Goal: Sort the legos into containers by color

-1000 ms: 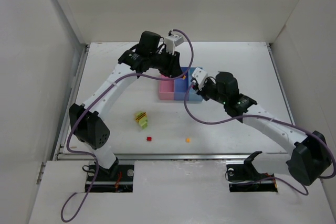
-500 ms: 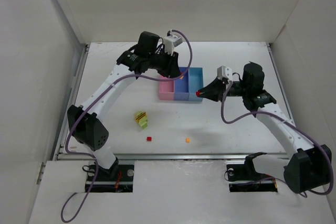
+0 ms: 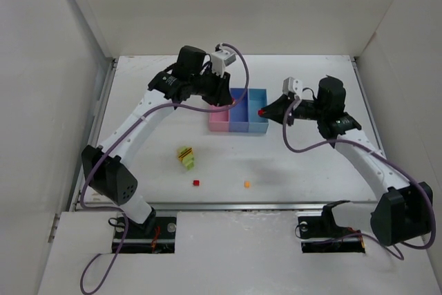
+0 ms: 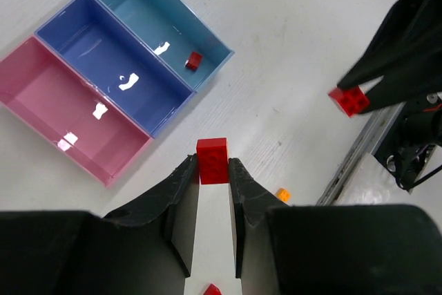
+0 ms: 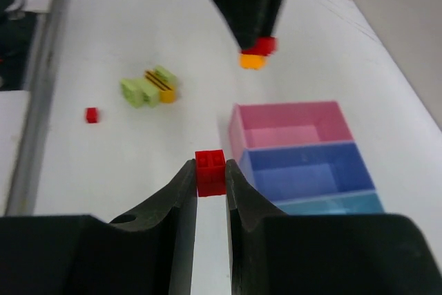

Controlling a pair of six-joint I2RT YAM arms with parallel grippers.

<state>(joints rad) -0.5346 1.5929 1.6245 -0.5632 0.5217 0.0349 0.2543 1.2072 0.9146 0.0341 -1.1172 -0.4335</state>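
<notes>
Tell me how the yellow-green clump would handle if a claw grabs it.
The clump looks like several stiff bricks joined, so it probably won't flex but might split under an off-centre pinch. It is blocky and lies flat, so a push should slide it, not roll it.

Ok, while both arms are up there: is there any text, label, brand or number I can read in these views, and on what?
No readable text in any view.
Tray: plain coloured bins, no label.
Left red brick, in the jaws of the left gripper, and right red brick, in the jaws of the right gripper: studs show, any mark on them is too small to read.
</notes>
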